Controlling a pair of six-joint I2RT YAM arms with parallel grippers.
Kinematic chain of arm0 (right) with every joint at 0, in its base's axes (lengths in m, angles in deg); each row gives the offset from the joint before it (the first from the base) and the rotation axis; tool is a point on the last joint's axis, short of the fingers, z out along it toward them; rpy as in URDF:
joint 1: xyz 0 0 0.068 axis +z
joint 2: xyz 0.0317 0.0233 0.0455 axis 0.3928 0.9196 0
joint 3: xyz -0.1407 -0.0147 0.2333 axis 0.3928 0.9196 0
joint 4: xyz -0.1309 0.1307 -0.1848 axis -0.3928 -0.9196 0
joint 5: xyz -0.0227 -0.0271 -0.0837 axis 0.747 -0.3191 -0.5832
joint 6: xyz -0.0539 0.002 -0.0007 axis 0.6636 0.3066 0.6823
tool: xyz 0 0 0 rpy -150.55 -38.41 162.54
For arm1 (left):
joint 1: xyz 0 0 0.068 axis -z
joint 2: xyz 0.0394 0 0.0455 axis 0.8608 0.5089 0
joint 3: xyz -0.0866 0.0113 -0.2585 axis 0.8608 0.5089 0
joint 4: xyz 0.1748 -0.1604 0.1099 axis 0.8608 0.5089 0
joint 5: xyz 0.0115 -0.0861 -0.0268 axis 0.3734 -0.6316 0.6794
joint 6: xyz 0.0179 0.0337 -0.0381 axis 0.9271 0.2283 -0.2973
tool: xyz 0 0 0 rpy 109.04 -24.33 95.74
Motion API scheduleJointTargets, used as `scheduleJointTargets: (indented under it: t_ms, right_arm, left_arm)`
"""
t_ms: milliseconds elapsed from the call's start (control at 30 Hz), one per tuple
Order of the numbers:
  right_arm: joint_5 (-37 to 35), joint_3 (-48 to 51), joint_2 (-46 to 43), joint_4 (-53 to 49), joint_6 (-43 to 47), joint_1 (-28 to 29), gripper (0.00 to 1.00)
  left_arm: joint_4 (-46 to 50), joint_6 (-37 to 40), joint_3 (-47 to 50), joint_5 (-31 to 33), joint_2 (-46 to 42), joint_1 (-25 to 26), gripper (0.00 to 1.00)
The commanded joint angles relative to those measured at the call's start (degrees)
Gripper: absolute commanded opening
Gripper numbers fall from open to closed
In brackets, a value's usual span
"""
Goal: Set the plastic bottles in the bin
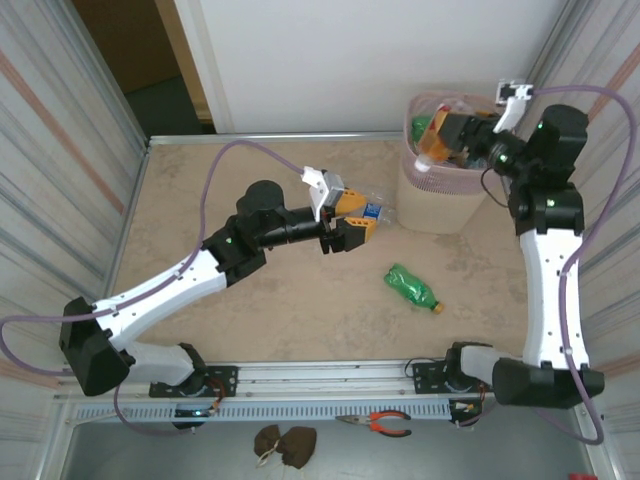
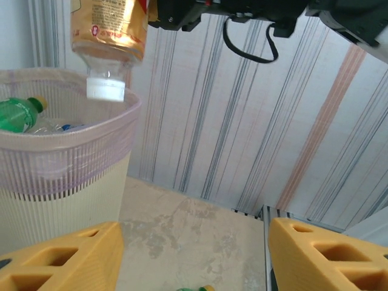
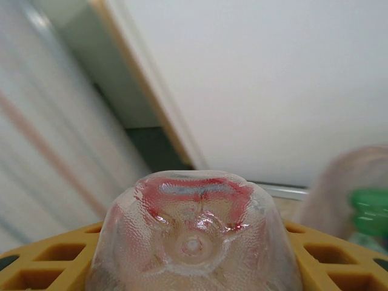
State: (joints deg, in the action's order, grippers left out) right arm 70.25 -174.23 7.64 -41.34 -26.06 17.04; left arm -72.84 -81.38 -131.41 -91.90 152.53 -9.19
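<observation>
Right end effector (image 1: 445, 135) grips orange-labelled bottle (image 2: 109, 30) cap-down over bin (image 1: 440, 205); its upper part is cut off. Left end effector (image 1: 362, 220) gapes empty. Clear bottle (image 1: 378, 211) just beyond, indistinct. Green bottle (image 1: 412, 287) lies on tabletop (image 1: 220, 180).

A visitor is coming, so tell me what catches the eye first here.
The right gripper holds a white-capped bottle upside down over the pink-lined bin at the far right of the table. A green bottle lies on its side, not far from the open left gripper.
</observation>
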Motion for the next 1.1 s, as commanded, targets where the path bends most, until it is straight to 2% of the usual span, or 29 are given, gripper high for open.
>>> scheduleJointTargets:
  t_ms: [0,100,300,533,1067]
  right_arm:
    - [-3.84,-4.91,3.58,-3.38,-0.4,-4.28,0.5]
    - [-8.63,-10.37,8.46,-7.4,3.63,-6.42,0.5]
    - [-20.22,-20.35,17.99,-15.09,12.49,-7.0,0.49]
    - [-29.54,-25.97,26.78,-19.71,19.28,-6.66,0.49]
    - [-37.17,-34.39,43.92,-33.83,24.8,-4.66,0.5]
  left_arm:
    - [-0.59,0.97,0.52,0.75,-2.32,-0.69,0.65]
    - [-0.5,0.97,0.73,0.77,-2.4,-0.99,0.65]
    - [-0.59,0.71,0.47,0.32,-1.59,-1.62,0.65]
    - [-0.63,-0.5,0.18,-1.29,-0.3,-3.18,0.65]
    - [-0.24,-1.32,-0.62,-3.13,1.41,-4.25,0.65]
